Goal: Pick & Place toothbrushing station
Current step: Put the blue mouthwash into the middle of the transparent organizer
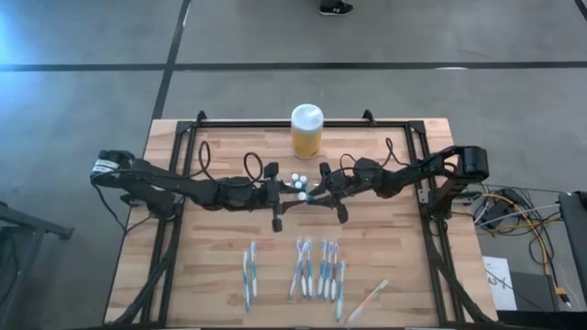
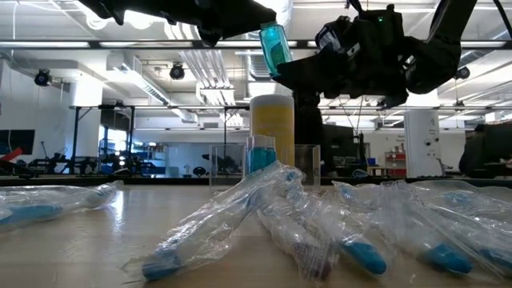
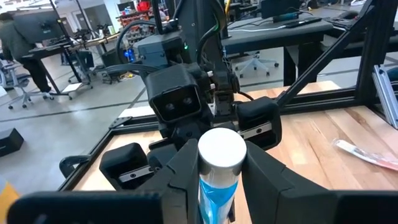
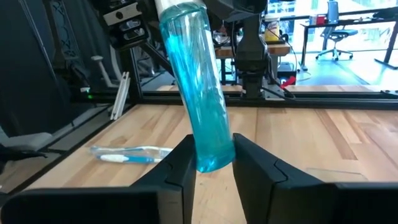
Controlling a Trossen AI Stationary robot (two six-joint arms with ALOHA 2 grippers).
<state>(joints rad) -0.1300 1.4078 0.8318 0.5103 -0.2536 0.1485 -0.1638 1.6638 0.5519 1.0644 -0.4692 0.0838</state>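
Observation:
A see-through blue tube with a white cap [image 4: 200, 93] is held in the air between my two grippers above the table's middle; it also shows in the low view [image 2: 274, 50]. My left gripper [image 3: 219, 186] is shut on its cap end. My right gripper [image 4: 213, 163] is shut on its other end. The clear plastic holder [image 2: 234, 165] stands on the table in front of the yellow jar [image 2: 272, 128], with a blue tube [image 2: 261, 160] upright in it. In the high view the holder's white caps [image 1: 299, 180] show between the grippers. My left gripper pinches the tube just below its white cap [image 3: 219, 180] between its two fingers, which lie across the tube. The tube is clear of the table. My right gripper has the tube's lower, capless end [image 4: 214, 155] between its two fingers, which come level from the table's right and lie across the tube. The tube stands tilted, its cap end up.
The yellow jar with a white lid [image 1: 306, 131] stands at the far middle of the table. Several wrapped toothbrushes [image 1: 316, 270] lie in a row toward the near edge, with one [image 1: 369, 301] apart at the near right. A black frame [image 1: 183, 137] borders the table.

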